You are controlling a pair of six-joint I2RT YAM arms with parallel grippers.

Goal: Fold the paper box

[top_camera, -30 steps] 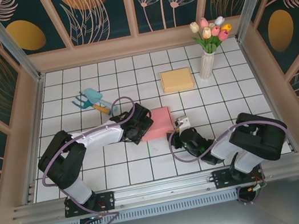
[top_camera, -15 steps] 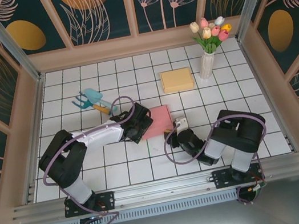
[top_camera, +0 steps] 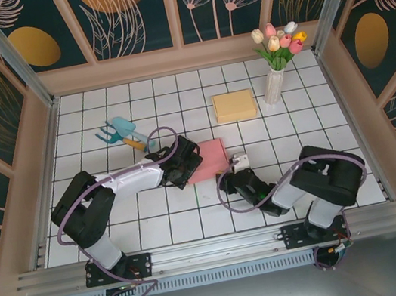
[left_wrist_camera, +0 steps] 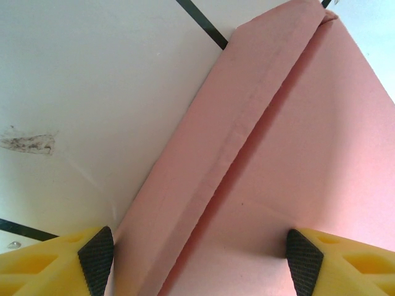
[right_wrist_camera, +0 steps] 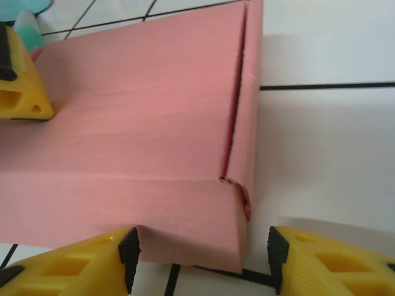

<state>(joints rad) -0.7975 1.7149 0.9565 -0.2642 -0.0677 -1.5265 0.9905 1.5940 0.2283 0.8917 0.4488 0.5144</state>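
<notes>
The pink paper box (top_camera: 211, 159) lies flat on the tiled table (top_camera: 316, 119), between both grippers. The left gripper (left_wrist_camera: 199, 262) stands wide open astride its long side flap, gripping nothing, probably to steady that edge. The right gripper (right_wrist_camera: 202, 256) straddles the corner just ahead of it, jaws parted and not clamped. The lid looks closed, so its contents are hidden. Well beyond the right gripper, a white vase (top_camera: 274, 85) holds tulips (top_camera: 278, 38).
</notes>
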